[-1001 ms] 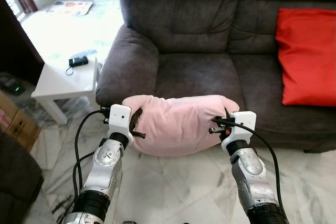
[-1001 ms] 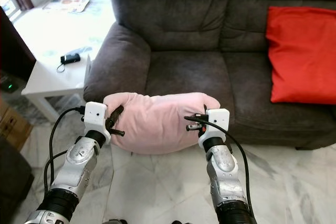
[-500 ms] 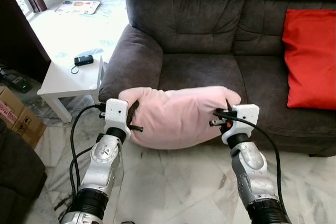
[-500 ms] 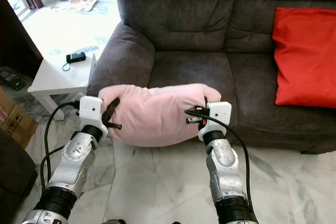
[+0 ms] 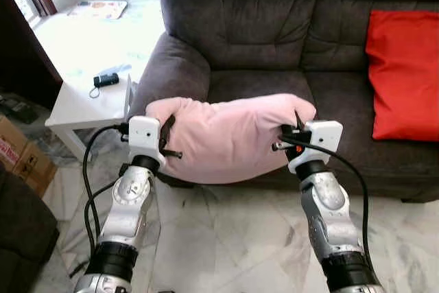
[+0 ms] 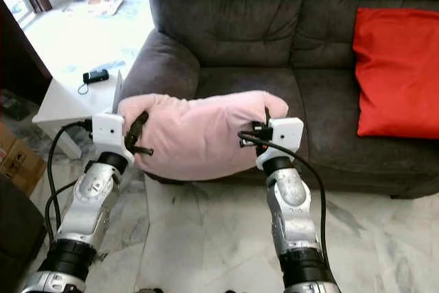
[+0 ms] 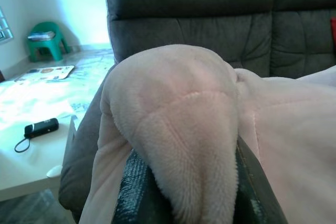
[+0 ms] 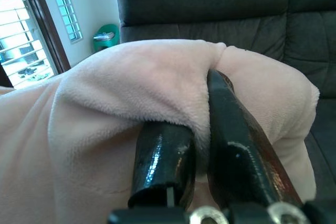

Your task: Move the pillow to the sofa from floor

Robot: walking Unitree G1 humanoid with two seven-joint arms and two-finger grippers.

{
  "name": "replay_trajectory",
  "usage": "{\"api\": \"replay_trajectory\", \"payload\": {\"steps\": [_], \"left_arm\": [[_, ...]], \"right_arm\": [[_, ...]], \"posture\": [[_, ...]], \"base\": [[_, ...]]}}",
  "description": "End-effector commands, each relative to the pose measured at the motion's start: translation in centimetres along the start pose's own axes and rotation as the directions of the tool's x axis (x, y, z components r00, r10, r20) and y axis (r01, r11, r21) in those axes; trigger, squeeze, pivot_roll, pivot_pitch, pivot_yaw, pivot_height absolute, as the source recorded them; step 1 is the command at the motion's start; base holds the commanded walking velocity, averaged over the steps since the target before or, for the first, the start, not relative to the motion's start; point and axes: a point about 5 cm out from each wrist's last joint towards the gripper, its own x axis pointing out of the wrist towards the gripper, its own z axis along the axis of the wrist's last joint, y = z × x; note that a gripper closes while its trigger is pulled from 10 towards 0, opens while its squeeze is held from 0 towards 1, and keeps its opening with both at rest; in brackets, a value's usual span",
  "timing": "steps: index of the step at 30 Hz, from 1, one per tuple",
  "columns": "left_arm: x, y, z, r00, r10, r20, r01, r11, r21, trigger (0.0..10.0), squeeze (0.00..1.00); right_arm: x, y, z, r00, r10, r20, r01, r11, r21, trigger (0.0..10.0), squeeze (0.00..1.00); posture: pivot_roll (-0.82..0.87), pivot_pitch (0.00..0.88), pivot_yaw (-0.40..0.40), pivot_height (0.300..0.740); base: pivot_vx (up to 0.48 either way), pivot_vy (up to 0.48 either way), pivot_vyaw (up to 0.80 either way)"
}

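The pink pillow [image 5: 230, 136] is pinched at each end by the left gripper [image 5: 167, 143] and right gripper [image 5: 293, 135]. It has been raised since a second ago and is held just before the sofa [image 5: 274, 39] seat, ready for placing.

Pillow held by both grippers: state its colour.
Pale pink pillow; the left eye view shows it best.

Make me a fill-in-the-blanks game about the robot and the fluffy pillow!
1. The pillow the robot holds is ____ in colour.
2. The left claw and right claw each pinch one ____ of the pillow.
3. The cushion lying on the sofa is ____.
4. The little black gadget lies on the ____ side table.

Missing words: pink; end; red; white
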Motion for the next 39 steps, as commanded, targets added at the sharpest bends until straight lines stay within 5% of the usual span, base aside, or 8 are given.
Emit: {"api": "replay_trajectory", "payload": {"steps": [1, 39], "left_arm": [[0.7, -0.4, 1.9, 0.996, -0.014, 0.084, 0.013, 1.000, 0.017, 10.0, 0.00], [1.8, -0.2, 4.7, 0.986, -0.013, 0.166, 0.010, 1.000, 0.020, 10.0, 0.00]], "right_arm": [[1.0, 1.3, 2.7, 0.992, 0.062, 0.114, -0.060, 0.998, -0.016, 10.0, 0.00], [1.5, 2.2, 4.5, 0.983, 0.088, 0.162, -0.090, 0.996, 0.006, 10.0, 0.00]], "posture": [[0.05, 0.104, -0.032, 0.740], [0.05, 0.098, -0.035, 0.740]], "base": [[0.277, 0.000, 0.00], [0.303, 0.000, 0.09]]}}
